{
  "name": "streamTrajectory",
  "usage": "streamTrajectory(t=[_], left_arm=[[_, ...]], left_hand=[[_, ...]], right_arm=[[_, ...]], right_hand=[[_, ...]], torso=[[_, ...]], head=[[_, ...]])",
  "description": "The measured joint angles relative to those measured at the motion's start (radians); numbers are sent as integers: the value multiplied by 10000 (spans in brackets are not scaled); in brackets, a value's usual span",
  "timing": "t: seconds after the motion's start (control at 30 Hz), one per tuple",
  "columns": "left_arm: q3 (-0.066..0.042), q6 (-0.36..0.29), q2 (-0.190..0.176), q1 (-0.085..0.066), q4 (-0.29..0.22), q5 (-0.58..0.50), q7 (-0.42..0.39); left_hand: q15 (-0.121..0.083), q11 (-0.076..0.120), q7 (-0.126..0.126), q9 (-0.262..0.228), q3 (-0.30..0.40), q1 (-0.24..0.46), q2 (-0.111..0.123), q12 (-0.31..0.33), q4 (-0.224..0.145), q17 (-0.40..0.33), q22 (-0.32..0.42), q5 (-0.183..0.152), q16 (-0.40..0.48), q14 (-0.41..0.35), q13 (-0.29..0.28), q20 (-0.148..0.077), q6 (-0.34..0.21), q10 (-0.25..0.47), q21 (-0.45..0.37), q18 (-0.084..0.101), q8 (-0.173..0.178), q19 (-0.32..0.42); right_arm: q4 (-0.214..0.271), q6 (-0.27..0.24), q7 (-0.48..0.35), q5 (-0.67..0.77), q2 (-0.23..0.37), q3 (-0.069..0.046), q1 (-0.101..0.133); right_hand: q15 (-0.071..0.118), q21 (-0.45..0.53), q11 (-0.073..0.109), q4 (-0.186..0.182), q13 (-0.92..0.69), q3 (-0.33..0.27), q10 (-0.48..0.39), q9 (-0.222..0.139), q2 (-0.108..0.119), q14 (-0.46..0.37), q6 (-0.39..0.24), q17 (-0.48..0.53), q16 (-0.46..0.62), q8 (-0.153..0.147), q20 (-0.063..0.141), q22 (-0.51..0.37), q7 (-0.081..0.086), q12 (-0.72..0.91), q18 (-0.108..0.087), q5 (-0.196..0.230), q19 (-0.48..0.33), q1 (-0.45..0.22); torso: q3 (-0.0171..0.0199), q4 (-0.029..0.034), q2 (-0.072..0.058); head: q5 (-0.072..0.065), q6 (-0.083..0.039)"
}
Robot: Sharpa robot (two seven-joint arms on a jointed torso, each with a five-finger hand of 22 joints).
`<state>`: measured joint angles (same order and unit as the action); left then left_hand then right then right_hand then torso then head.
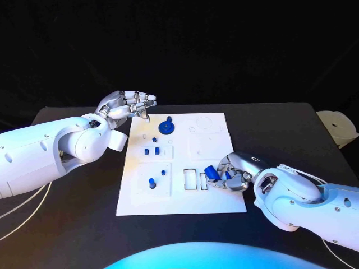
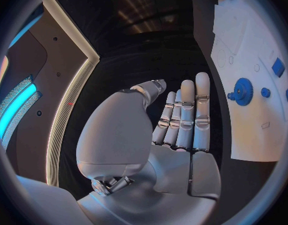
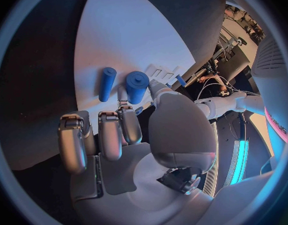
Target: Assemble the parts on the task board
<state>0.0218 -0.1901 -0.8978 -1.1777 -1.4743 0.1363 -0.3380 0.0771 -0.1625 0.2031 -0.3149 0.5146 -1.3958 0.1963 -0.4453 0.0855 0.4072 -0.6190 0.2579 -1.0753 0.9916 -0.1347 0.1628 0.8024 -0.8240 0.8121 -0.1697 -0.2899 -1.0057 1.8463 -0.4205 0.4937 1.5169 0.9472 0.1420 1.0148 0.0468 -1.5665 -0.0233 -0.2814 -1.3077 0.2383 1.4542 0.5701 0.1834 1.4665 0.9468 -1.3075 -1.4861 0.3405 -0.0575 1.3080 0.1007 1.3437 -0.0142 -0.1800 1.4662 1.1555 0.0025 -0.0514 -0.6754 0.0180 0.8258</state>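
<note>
The white task board (image 1: pixel 181 193) lies mid-table. A blue gear (image 1: pixel 168 127) stands near its far edge, and small blue pegs (image 1: pixel 151 151) sit in slots on its left half. My left hand (image 1: pixel 131 105) hovers over the board's far left corner, fingers straight, holding nothing. From the left wrist the gear (image 2: pixel 243 91) is to the right of the fingers. My right hand (image 1: pixel 232 172) hovers over the board's right part and pinches a thick blue cylinder (image 3: pixel 136 86) between thumb and finger. A slimmer blue cylinder (image 3: pixel 106 83) lies beside it on the board (image 3: pixel 131 30).
A white round object (image 1: pixel 340 128) sits at the table's far right edge. Thin white cables (image 1: pixel 9 218) trail under my left arm. Black tabletop (image 1: pixel 74 224) surrounds the board on all sides.
</note>
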Motion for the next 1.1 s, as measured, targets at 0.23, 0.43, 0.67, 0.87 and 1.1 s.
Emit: streamTrajectory(t=[0.23, 0.43, 0.67, 0.87, 1.1], left_arm=[[0, 24, 1, 0, -6, 0, 21], [1, 48, 3, 0, -8, 0, 44], [1, 69, 2, 0, -7, 0, 68], [1, 80, 4, 0, -7, 0, 79], [1, 84, 8, -1, -7, 0, 86]], left_hand=[[0, 0, 0, -8, 0, 0, 0, 0, 0, 0, -1, 0, 0, 0, 1, 0, 0, 0, 0, 0, 0, 0], [0, 36, 0, -8, 0, 0, 0, 0, 0, 1, -1, 0, 0, 0, 1, 0, 0, 36, 0, 0, 0, 0], [0, 36, 0, -7, 0, 0, 0, 1, 0, 1, -1, 0, 0, 0, 2, 0, 0, 36, 0, 0, 0, 0], [0, 35, 0, -6, -28, 0, 0, 1, -28, -9, 9, 0, 0, 0, -8, 0, 0, 36, 0, 0, -49, 0], [0, 36, 0, -5, -28, 0, 0, 1, -28, -8, 8, 0, 0, 0, -7, 0, 0, 36, 0, 0, -49, 0]], right_arm=[[-14, -156, 52, 64, -6, -26, 12], [183, -461, 168, -202, 129, -19, 7], [592, -960, 258, -1247, 312, -20, 159], [789, -1493, 244, -1939, 379, -54, 329], [951, -1847, 152, -2381, 318, -71, 382]], right_hand=[[59, 0, 95, 323, 1, 352, -13, -16, -197, -13, -18, 1, -39, -55, 0, -1, 11, 0, 0, 155, 0, 1038], [73, 0, 148, 293, 1, 771, 40, -16, -195, 1, 28, 1, -39, -54, 74, -1, 64, 31, -1, -220, 1, 1357], [144, 0, 198, 646, 2, 1378, 90, -65, -200, 2, 83, 2, -78, -55, 74, -3, 128, 31, -1, -279, 1, 1343], [144, 1, 197, 638, 3, 1391, 90, -65, -240, 2, 108, 2, -78, -56, 73, -4, 175, 30, -1, -279, 1, 955], [144, 1, 197, 587, 3, 1443, 90, -66, -210, 1, 108, -6, -78, -56, 98, -4, 175, 30, -1, -274, -25, 904]], torso=[[-2, -1, 3], [3, -2, 4], [5, -14, 5], [9, -17, 5], [12, -11, 3]], head=[[-34, -18], [-40, -23], [-46, -18], [-72, -32], [-41, -33]])
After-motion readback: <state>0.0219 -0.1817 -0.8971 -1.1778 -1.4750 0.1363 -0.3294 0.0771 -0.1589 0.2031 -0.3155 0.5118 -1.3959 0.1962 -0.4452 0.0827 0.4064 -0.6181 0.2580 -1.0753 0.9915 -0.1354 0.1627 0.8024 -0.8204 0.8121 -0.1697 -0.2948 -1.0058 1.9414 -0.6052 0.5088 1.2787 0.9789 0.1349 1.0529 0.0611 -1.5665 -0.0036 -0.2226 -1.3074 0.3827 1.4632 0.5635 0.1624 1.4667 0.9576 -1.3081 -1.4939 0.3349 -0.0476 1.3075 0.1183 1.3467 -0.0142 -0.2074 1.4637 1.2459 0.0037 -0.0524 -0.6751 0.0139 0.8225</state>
